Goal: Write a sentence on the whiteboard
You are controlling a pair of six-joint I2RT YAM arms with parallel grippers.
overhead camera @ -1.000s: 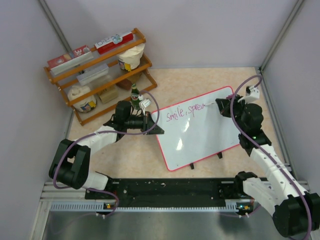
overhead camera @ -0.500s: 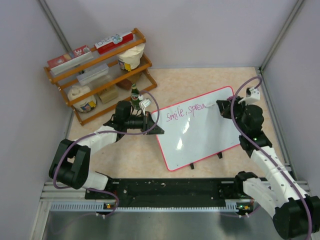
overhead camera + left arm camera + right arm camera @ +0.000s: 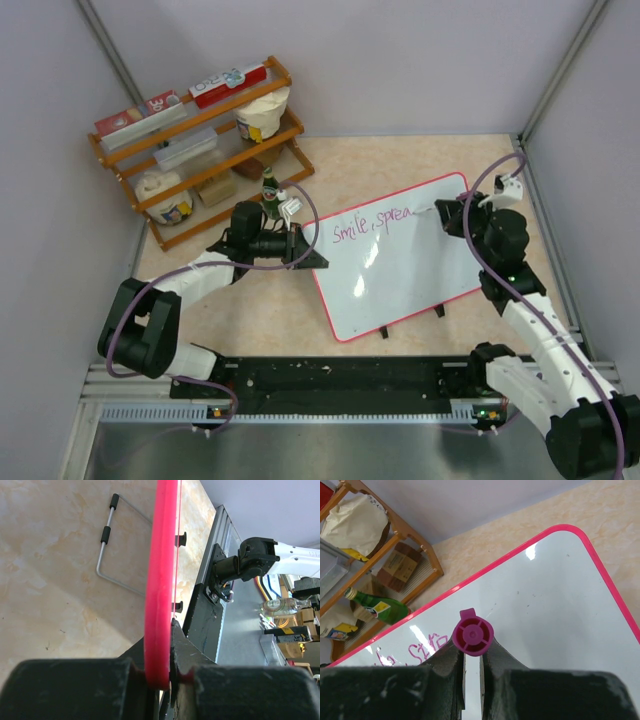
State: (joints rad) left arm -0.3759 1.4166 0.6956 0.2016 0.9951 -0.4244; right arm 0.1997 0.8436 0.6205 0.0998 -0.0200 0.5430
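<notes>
Grips the pink marker (image 3: 473, 639) tight in the right claw (image 3: 440, 212), shifted a touch toward the right edge of the table (image 3: 270, 310) since a second ago, having brought the sentence (image 3: 372, 224) to roughly "Smile, sprea" along the far side of the whiteboard (image 3: 400, 285). Pinches its red frame with the left claw (image 3: 303, 250), steadying it on the table's right half. Likely more words to come
</notes>
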